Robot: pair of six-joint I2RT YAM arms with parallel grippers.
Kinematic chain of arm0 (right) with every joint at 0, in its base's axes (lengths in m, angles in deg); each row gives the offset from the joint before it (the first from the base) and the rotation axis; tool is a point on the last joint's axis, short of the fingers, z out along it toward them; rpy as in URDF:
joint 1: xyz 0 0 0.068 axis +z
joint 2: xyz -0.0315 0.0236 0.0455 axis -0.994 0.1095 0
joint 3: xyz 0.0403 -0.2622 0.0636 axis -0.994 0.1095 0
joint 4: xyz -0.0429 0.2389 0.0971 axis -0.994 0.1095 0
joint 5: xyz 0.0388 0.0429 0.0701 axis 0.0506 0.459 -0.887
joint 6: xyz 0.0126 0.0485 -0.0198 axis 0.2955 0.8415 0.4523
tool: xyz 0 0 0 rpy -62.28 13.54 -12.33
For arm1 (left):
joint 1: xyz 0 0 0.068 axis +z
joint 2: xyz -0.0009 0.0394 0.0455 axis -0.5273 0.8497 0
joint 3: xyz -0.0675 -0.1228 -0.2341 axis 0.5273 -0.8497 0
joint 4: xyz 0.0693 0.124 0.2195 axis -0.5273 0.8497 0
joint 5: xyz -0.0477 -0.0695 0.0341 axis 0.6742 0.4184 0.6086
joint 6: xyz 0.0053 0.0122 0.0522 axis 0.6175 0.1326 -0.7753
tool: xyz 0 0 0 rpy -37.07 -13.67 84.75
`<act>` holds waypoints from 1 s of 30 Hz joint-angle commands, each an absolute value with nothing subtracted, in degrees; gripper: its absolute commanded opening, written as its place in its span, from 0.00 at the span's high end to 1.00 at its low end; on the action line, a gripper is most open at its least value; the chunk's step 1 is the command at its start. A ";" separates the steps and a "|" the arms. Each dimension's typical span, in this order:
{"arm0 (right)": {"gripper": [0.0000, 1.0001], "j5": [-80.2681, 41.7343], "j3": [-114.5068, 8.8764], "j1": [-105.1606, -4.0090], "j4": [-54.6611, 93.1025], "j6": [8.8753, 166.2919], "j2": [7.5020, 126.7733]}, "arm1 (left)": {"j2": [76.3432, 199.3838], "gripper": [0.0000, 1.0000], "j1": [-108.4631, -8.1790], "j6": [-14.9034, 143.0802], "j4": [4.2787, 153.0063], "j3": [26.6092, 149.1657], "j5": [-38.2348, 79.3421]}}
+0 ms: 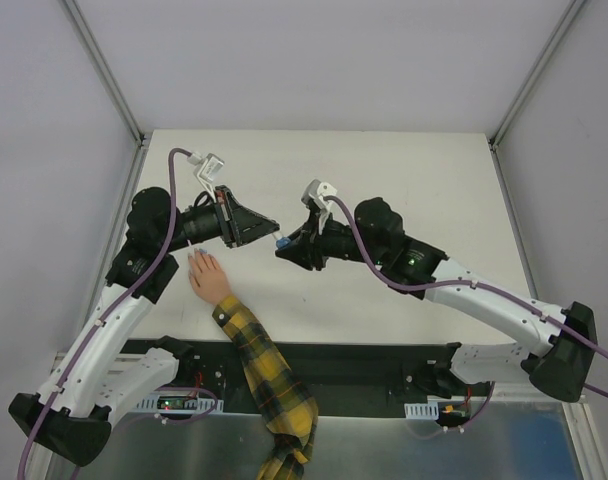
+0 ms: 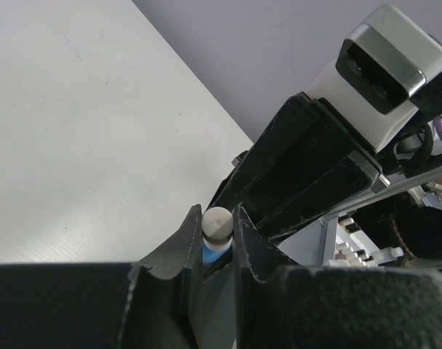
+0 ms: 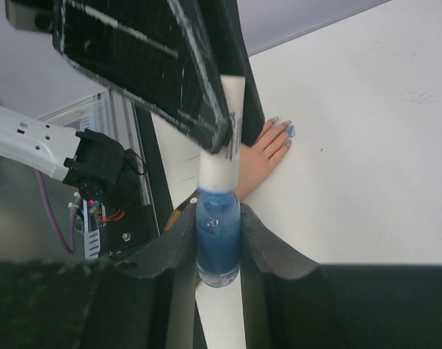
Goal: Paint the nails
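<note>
A small peach hand (image 1: 208, 277) with a yellow-and-black plaid sleeve (image 1: 265, 377) lies flat at the table's near left. One of its nails (image 3: 289, 131) looks light blue in the right wrist view. My right gripper (image 3: 218, 218) is shut on a blue nail polish bottle (image 3: 218, 240) and holds it above the table, right of the hand. My left gripper (image 2: 217, 214) is shut on the bottle's white cap (image 2: 217, 222). The two grippers meet mid-table, with the bottle and cap between them. The brush is hidden.
The white table (image 1: 424, 190) is walled by grey panels on three sides. A black strip and metal rail with electronics (image 1: 184, 402) run along the near edge, by the arm bases.
</note>
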State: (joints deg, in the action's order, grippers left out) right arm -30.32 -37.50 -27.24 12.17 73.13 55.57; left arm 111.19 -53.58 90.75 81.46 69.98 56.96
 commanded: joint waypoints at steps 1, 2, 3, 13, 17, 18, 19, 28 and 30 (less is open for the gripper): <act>0.99 -27.27 -44.59 -27.20 7.11 74.97 57.16 | 110.62 1.00 -54.06 88.20 81.54 68.80 58.17; 1.00 -27.01 -46.16 -27.20 7.37 75.49 58.47 | 110.62 1.00 -54.06 88.02 81.54 68.89 57.91; 1.00 -26.75 -46.78 -27.11 7.46 75.67 58.91 | 110.62 1.00 -54.06 87.84 81.54 68.81 57.91; 1.00 -28.05 -48.11 -26.94 3.08 75.06 57.26 | 111.24 1.00 -54.06 84.77 81.01 66.08 60.18; 0.99 -28.42 -45.74 -26.93 -1.76 74.97 55.32 | 111.06 1.00 -54.06 86.51 74.97 63.54 63.44; 0.99 -28.33 -45.65 -27.02 -2.90 75.23 55.05 | 110.89 1.00 -54.06 87.04 73.90 63.10 64.49; 1.00 -28.33 -45.82 -27.02 -3.17 75.58 55.05 | 110.36 1.00 -54.06 87.31 72.93 62.66 64.93; 0.99 -37.44 -48.20 -27.37 -4.75 78.92 55.66 | 111.06 1.00 -54.06 87.14 67.67 62.48 73.63; 0.99 -48.94 -48.20 -28.78 -9.81 84.88 56.80 | 111.06 1.00 -54.06 89.41 62.75 61.43 78.81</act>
